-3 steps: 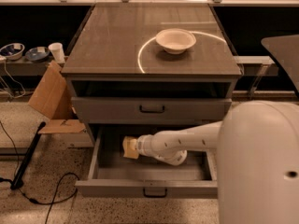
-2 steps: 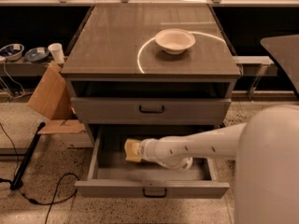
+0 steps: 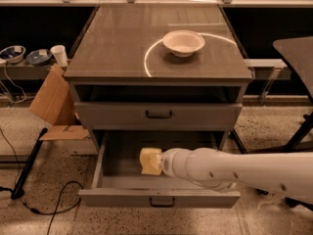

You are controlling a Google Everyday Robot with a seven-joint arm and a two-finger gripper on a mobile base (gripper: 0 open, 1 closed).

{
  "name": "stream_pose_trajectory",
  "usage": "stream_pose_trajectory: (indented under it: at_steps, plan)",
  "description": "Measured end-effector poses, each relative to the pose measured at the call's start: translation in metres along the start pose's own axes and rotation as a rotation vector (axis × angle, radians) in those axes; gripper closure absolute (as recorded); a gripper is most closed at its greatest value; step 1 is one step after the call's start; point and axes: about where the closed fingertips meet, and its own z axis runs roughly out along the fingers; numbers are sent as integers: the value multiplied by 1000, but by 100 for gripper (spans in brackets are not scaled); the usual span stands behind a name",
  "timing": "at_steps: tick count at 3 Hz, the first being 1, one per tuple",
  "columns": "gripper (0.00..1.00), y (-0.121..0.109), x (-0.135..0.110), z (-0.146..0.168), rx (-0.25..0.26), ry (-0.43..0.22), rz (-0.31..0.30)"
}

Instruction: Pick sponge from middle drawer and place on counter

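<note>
One gripper (image 3: 150,161) points left inside middle drawer (image 3: 122,198); sponge's axis unclear.

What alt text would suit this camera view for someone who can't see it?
A white robot arm reaches into the open drawer of a grey cabinet, its hand holding a yellow sponge inside. A white bowl sits on the counter above.

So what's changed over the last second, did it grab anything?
The gripper, inside the open middle drawer, slid slightly toward the picture's right. The white arm, earlier bulking large at the lower right, now shows long and slimmer. It grabbed nothing new; it still holds the yellow sponge. The white bowl on the counter and the shut drawer above stayed as they were.
</note>
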Motion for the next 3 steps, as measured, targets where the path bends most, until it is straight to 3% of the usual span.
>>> stream_pose_trajectory:
  at_steps: [1,2,3]
  plan:
    - [100,9,-31,-58,27,-18,-77]
    - [100,32,-90,-104,37,-86,-196]
    - [100,64,-166,-133,23,-172,-313]
